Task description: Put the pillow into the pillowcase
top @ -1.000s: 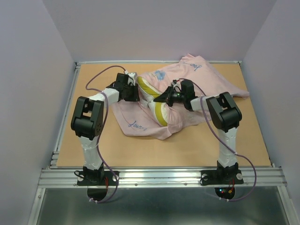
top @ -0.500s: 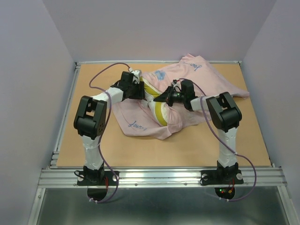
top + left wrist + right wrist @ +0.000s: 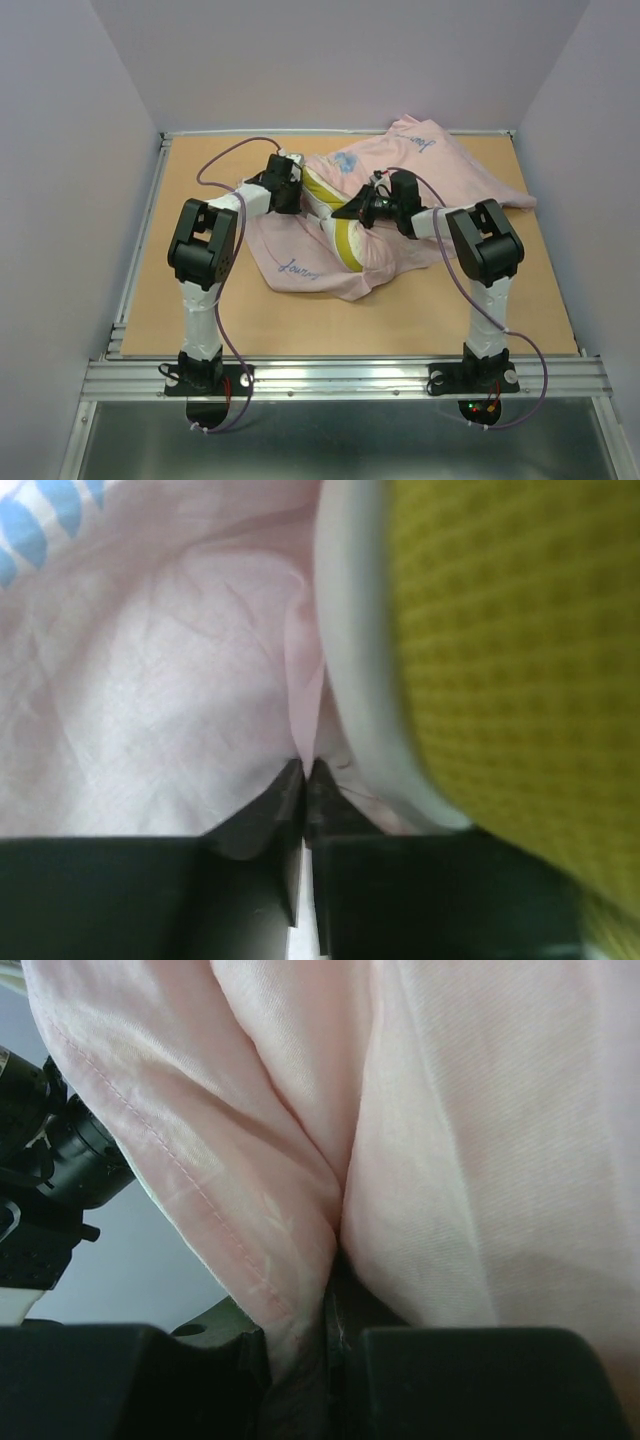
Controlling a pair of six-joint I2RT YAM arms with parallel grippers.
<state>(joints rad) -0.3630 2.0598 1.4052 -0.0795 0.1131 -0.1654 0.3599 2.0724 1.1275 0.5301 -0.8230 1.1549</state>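
Pale lilac walls point(image 3: 330, 60) close in your workspace on three sides. Below them lies the flat tan board table point(image 3: 400, 320), with a silver aluminium frame point(image 3: 340, 378) along its near side.

Across the middle and far right of that board you have the thin pale pink fabric pillowcase point(image 3: 450, 170). It lies crumpled and spread, with one corner near the far edge and another reaching toward the right edge. Partly wrapped in its folds is the thick cream-white pillow point(image 3: 343, 240) with a bright yellow side band. Its yellow and white edge shows between your two wrists, and pink cloth covers the rest.

Your black-and-white left arm point(image 3: 205, 245) and right arm point(image 3: 485, 245) rise from the near edge, both bent inward over the bundle.

The left gripper point(image 3: 297, 193) sits at the pillow's left side. From its wrist camera you see its dark fingers point(image 3: 270, 810) drawn almost together, pinching a fold of the pink cloth right beside the pillow's white rim and yellow mesh.

The right gripper point(image 3: 357, 210) reaches in from the right. Its wrist camera shows its jaws clamped narrowly on a gathered pleat of the same pink fabric, which runs down between the fingers.

Thin purple cables point(image 3: 225, 160) loop from each arm. Faint blue script point(image 3: 295, 267) marks the cloth's near-left flap.
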